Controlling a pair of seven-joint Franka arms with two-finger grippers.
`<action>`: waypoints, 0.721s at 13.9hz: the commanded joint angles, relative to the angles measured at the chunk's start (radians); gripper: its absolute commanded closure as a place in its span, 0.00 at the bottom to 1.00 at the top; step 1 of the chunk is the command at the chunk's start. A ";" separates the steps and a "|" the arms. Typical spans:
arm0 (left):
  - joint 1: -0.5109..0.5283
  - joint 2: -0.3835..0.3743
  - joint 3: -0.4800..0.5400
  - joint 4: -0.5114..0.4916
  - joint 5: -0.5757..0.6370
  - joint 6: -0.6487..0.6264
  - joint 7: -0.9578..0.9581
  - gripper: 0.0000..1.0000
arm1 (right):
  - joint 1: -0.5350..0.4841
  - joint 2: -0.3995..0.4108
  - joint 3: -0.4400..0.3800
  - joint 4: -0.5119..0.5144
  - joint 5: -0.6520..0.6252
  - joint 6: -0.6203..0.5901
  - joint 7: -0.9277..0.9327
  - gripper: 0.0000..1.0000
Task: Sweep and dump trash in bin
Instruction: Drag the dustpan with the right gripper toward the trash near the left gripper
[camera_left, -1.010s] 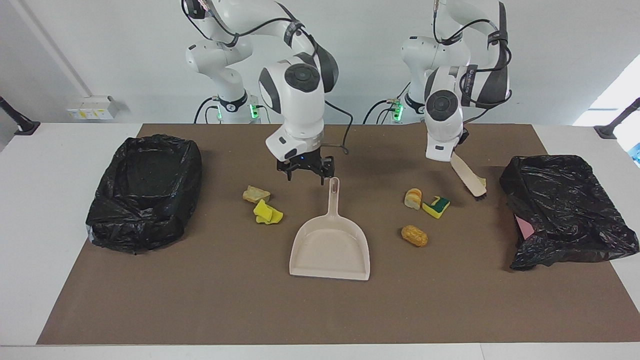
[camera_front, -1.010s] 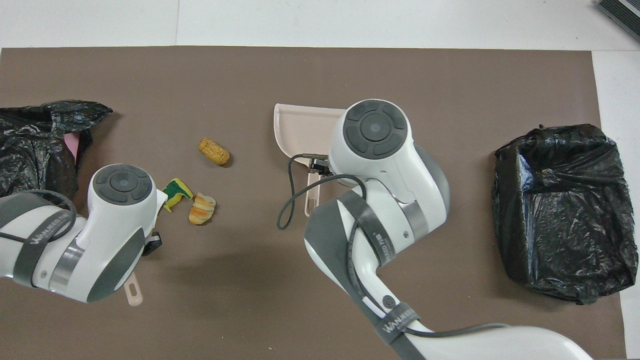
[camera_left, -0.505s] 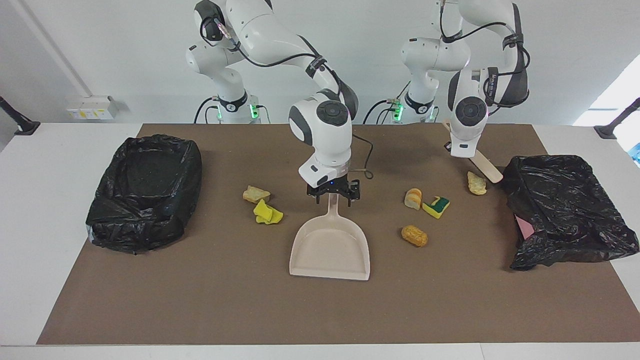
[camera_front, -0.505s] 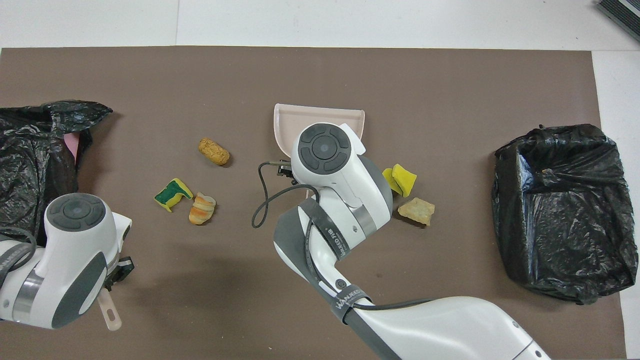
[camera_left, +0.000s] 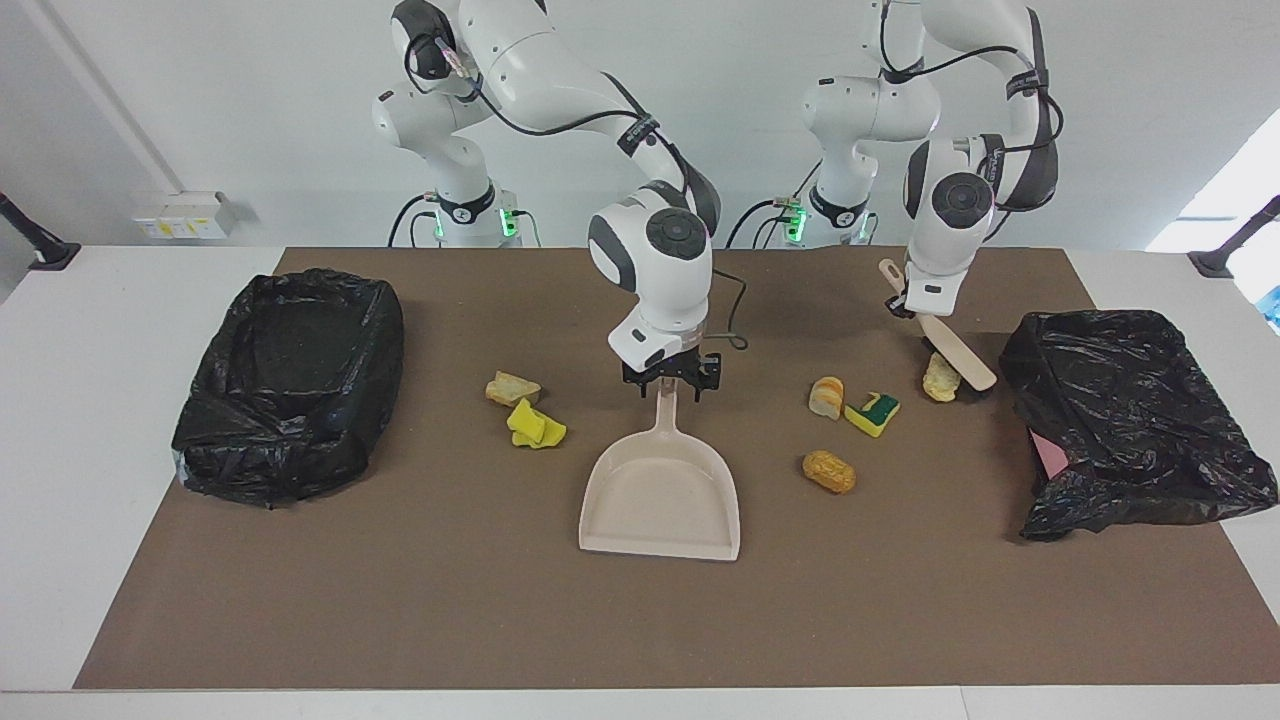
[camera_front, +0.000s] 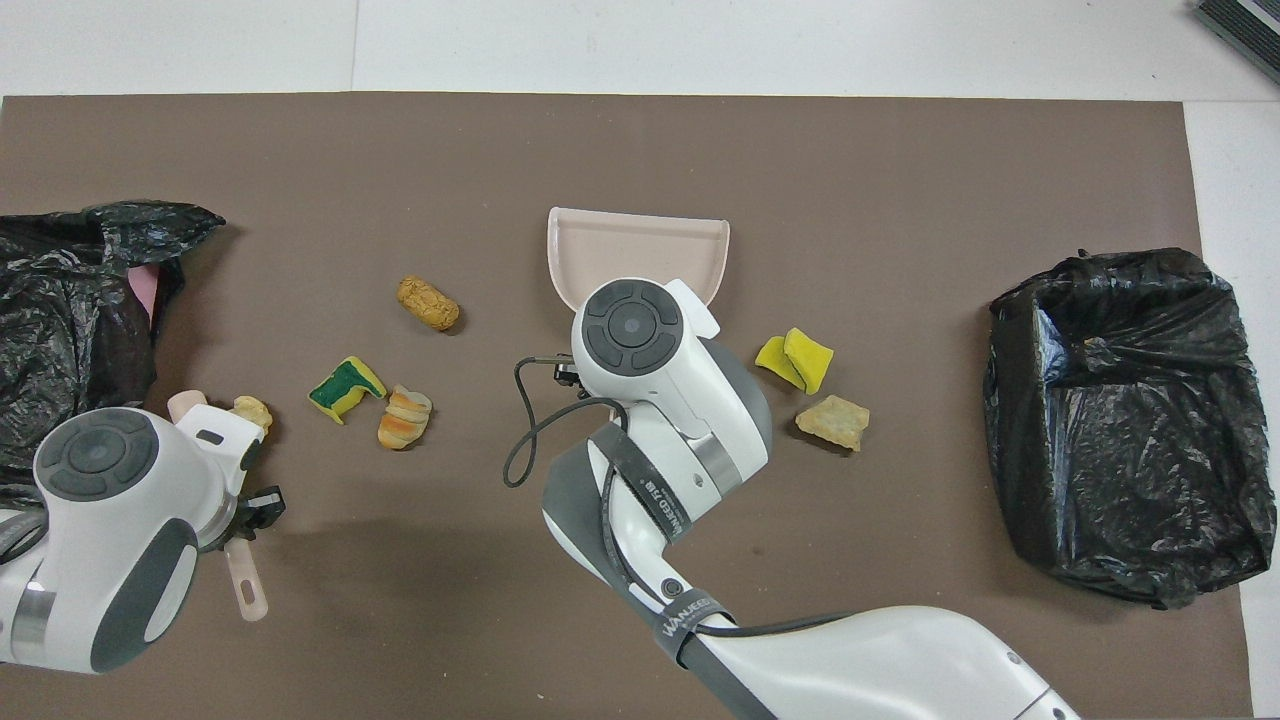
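Note:
The beige dustpan (camera_left: 660, 505) (camera_front: 640, 245) lies mid-table, its handle pointing toward the robots. My right gripper (camera_left: 668, 386) is down at the top of that handle, astride it. My left gripper (camera_left: 928, 322) (camera_front: 250, 492) is shut on the beige brush (camera_left: 962, 352), whose bristles rest beside a pale lump (camera_left: 940, 378) (camera_front: 250, 410). More trash lies nearby: a bread roll (camera_left: 826, 396), a green-faced sponge (camera_left: 872, 413) and an orange lump (camera_left: 829, 471). Toward the right arm's end lie a tan lump (camera_left: 512, 387) and yellow sponge pieces (camera_left: 535, 425).
Two bins lined with black bags stand on the brown mat, one at the right arm's end (camera_left: 290, 380) and one at the left arm's end (camera_left: 1130, 420). The brush head sits close to the second bin's edge.
My right gripper came down from beside the dustpan onto its handle. My left arm swung the brush toward the bin at its end, uncovering the pale lump, then lowered it beside that lump.

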 joint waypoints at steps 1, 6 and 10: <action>-0.001 0.023 -0.011 0.017 -0.040 0.044 0.124 1.00 | -0.007 -0.032 0.006 -0.034 0.009 -0.002 0.006 1.00; -0.087 0.043 -0.012 0.027 -0.190 0.135 0.208 1.00 | -0.030 -0.039 0.006 -0.028 0.007 0.006 -0.222 1.00; -0.085 0.061 -0.012 0.040 -0.228 0.184 0.249 1.00 | -0.081 -0.145 -0.001 -0.043 -0.005 -0.115 -0.633 1.00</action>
